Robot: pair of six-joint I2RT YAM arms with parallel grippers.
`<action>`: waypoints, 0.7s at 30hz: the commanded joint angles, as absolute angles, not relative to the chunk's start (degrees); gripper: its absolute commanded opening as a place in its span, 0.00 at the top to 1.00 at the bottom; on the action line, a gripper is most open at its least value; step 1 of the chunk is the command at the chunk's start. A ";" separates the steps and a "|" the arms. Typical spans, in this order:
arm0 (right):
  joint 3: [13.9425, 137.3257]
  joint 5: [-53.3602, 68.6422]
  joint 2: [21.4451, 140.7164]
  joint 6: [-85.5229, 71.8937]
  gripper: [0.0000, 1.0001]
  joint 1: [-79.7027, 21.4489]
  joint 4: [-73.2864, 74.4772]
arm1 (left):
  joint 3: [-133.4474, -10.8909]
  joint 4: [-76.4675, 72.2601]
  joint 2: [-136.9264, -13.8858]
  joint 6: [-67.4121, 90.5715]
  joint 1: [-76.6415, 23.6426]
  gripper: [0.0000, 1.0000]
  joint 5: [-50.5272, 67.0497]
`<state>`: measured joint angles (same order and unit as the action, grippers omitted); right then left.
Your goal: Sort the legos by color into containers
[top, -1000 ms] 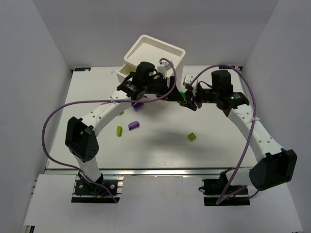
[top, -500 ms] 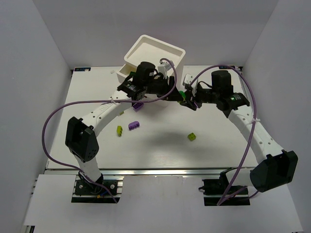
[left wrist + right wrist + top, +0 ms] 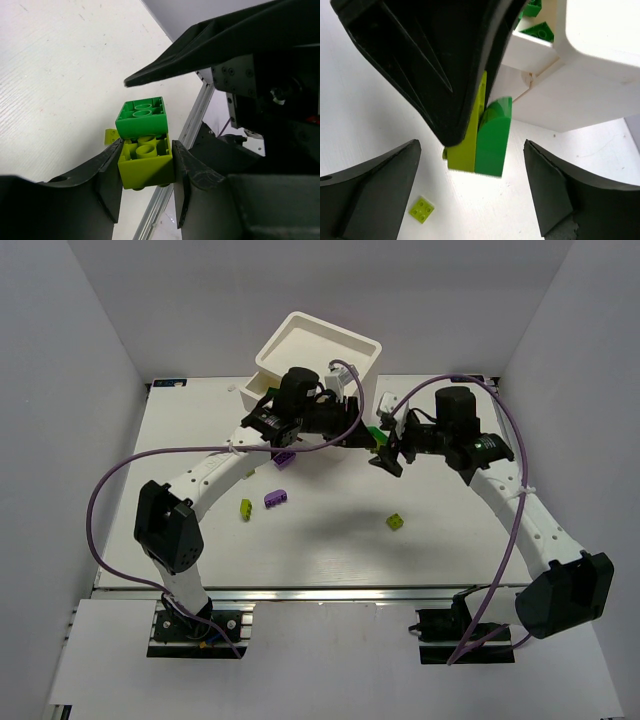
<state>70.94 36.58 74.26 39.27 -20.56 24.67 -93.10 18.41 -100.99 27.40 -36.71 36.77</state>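
Well, from where I stand both arms meet in mid-air just in front of the white chest [image 3: 320, 348], above the table [image 3: 200, 430]. The left gripper [image 3: 146, 150] is clamped on a lime brick [image 3: 146, 165], one finger pressed to each side of it. A green brick [image 3: 142, 117] is stuck to that lime one, studs to underside, and pokes out past the fingertips (so the pair hangs together from the one grip).

The right gripper [image 3: 388, 452] faces it from the other side with its jaws spread wide. In its own wrist view a finger [image 3: 375, 190] stands well off to either side of the joined pair, touching neither brick.

Just behind the pair, a drawer [image 3: 530, 52] of the chest stands open with green bricks [image 3: 538, 30] inside; which of the three drawers it is I cannot tell.

Down on the table lie two purple bricks [image 3: 275, 499], one near the chest's foot under the left arm and one further toward the near edge. Two loose lime bricks [image 3: 396, 522] sit there too, one beside the nearer purple and one off to the right.
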 commanded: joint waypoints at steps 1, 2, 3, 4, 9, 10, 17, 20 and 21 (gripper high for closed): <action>71.89 34.45 73.65 35.95 0.11 -19.78 25.91 | -92.37 19.68 -96.69 23.23 -35.51 0.94 36.31; 72.24 35.32 73.83 36.30 0.11 -18.64 27.58 | -92.46 22.73 -95.90 21.38 -35.51 0.94 35.60; 72.51 36.46 73.65 36.73 0.11 -18.37 30.73 | -92.55 24.24 -95.37 19.97 -35.51 0.97 34.81; 72.60 38.13 73.57 39.35 0.11 -17.76 32.76 | -92.55 25.65 -94.23 17.60 -34.90 0.98 34.37; 73.65 48.94 72.51 46.57 0.11 -15.12 41.47 | -91.67 33.65 -90.62 10.03 -34.37 0.99 34.45; 74.87 50.43 72.77 47.80 0.11 -14.60 44.79 | -90.28 34.71 -89.66 7.06 -34.37 0.99 34.37; 88.65 63.26 85.22 71.35 0.11 -15.03 70.54 | -75.61 29.97 -74.02 -8.51 -35.86 1.00 38.40; 94.54 65.99 89.63 74.53 0.11 -17.22 73.82 | -73.31 29.27 -70.23 -10.28 -35.86 1.00 38.41; 95.61 66.35 90.26 74.71 0.11 -17.66 74.26 | -71.91 28.92 -68.75 -11.15 -36.38 1.00 38.23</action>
<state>91.09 59.70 88.18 67.79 -16.16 65.25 -74.24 30.83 -71.96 -5.08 -35.99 36.93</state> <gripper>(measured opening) 0.894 0.483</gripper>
